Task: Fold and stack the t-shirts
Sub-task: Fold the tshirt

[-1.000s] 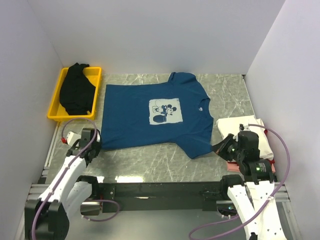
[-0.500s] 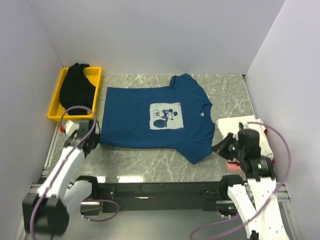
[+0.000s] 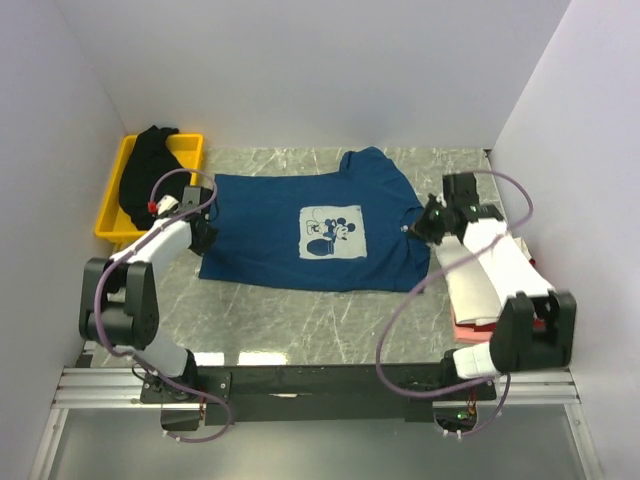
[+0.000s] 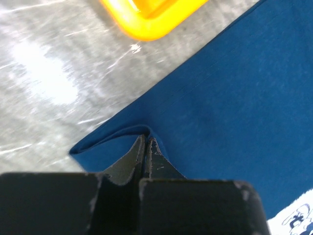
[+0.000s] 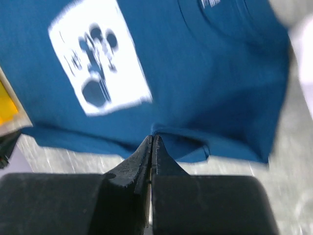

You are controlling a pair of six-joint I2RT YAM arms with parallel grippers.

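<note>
A dark blue t-shirt (image 3: 270, 215) with a pale square mouse print (image 3: 330, 230) lies spread across the middle of the table. My left gripper (image 3: 206, 237) is shut on the shirt's left near corner; in the left wrist view, the blue cloth (image 4: 230, 88) bunches over the gripper's (image 4: 146, 140) closed tips. My right gripper (image 3: 417, 228) is shut on the shirt's right edge; in the right wrist view a blue fold (image 5: 195, 147) is pinched at the gripper's (image 5: 152, 138) tips, beyond it the print (image 5: 98, 73). A black t-shirt (image 3: 150, 178) is heaped in the yellow tray (image 3: 190, 150).
At the right, partly under my right arm, a folded white shirt (image 3: 465, 290) rests on a pink one (image 3: 466, 328). The tray's corner (image 4: 146, 22) is close beyond the left gripper. White walls close the table on three sides.
Both grippers have moved away from the near edge toward the back, each carrying a near corner of the blue shirt. The shirt's near hem now lies further back.
</note>
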